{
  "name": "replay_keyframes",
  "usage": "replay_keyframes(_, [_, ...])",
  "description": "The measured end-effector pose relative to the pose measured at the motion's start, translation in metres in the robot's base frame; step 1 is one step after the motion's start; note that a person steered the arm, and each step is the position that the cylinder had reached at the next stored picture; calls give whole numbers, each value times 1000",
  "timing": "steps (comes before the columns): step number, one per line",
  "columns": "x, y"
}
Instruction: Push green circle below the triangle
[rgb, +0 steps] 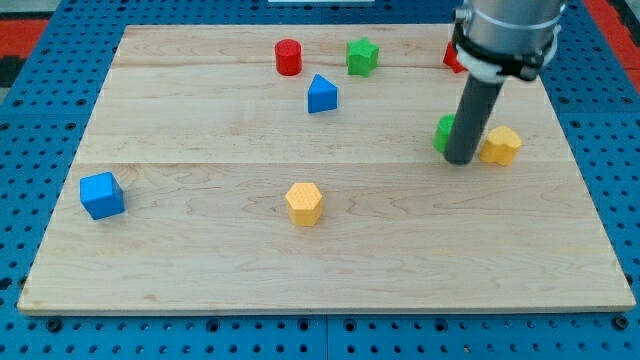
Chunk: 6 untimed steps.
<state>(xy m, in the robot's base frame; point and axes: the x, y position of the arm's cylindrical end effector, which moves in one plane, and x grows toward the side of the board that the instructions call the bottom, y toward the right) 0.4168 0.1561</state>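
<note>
The green circle sits at the board's right, half hidden behind my rod. My tip rests on the board against the circle's right side, between it and a yellow block. The blue triangle lies far to the left of the circle, near the view's top centre.
A red cylinder and a green block sit near the top edge. A red block is mostly hidden behind the arm. A yellow hexagon lies at the centre bottom, a blue cube at the left. The wooden board sits on a blue pegboard.
</note>
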Motion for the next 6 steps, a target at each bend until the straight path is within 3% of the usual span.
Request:
replay_keyframes(3, [-83,40])
replay_keyframes(4, [-76,-11])
replay_keyframes(5, [-79,-107])
replay_keyframes(6, [-45,-135])
